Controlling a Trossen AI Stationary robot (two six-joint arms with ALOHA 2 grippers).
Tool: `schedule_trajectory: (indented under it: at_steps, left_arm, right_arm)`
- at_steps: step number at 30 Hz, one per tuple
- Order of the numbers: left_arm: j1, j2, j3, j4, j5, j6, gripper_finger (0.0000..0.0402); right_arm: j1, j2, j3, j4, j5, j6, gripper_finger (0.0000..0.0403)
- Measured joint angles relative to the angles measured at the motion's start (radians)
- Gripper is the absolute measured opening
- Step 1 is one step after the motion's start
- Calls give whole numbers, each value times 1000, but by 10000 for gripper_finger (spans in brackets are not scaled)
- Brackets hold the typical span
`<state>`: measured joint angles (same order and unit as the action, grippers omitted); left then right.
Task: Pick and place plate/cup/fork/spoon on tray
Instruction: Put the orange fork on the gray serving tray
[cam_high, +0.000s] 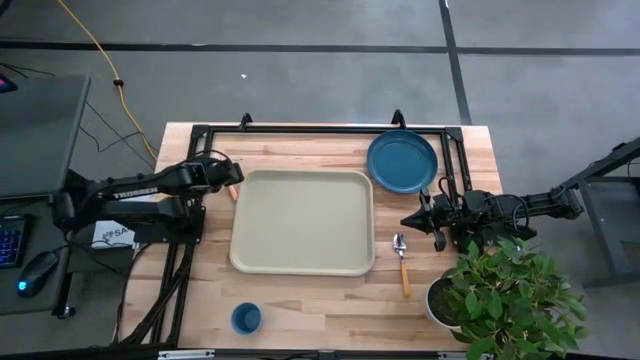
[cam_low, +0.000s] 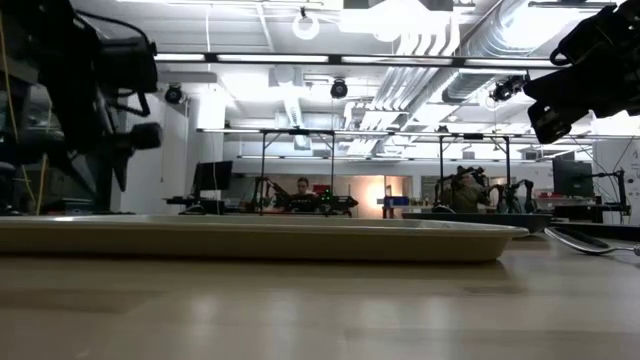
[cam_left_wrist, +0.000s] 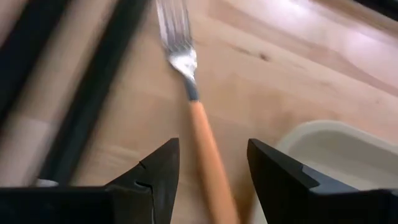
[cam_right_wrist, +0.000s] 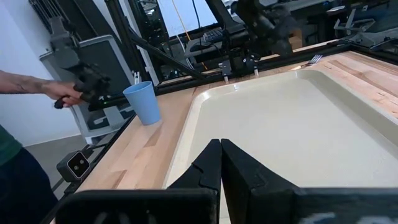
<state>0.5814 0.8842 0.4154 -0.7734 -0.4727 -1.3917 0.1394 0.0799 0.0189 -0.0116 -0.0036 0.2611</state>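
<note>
Left gripper (cam_left_wrist: 208, 180) hangs spread over the fork (cam_left_wrist: 193, 112), one dark finger either side of the orange handle, just off the tray's (cam_high: 302, 222) left edge. To do this well I would settle lower and close squarely across the handle, which looks smooth, thin and round and may roll or slip; keep clear of the tray's raised rim. Its silver tines are flat and glossy against the pale wood grain of the tabletop (cam_high: 320, 300). Right gripper (cam_right_wrist: 221, 163), fingers pressed together, waits beside the spoon (cam_high: 401, 260) right of the matte cream tray. At the far edge sits the round blue plate (cam_high: 402, 160); the cup (cam_high: 246, 318) stands near the front.
</note>
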Motion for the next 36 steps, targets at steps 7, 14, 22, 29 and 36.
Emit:
schedule_trajectory:
  at_steps: [7, 14, 22, 29, 36]
  left_arm:
    - [85, 104, -26, 85, 21, 14, 172]
    - [146, 246, -26, 178, 69, 31, 172]
    - [163, 383, -16, 241, 73, 36, 164]
    - [165, 324, -27, 223, 68, 60, 32]
    - [190, 201, -28, 224, 45, 143, 13]
  right_arm:
    - [0, 0, 0, 0, 0, 0, 0]
    - [0, 0, 0, 0, 0, 0, 0]
    - [0, 0, 0, 0, 0, 0, 0]
    - [0, 0, 0, 0, 0, 0, 0]
    - [0, 0, 0, 0, 0, 0, 0]
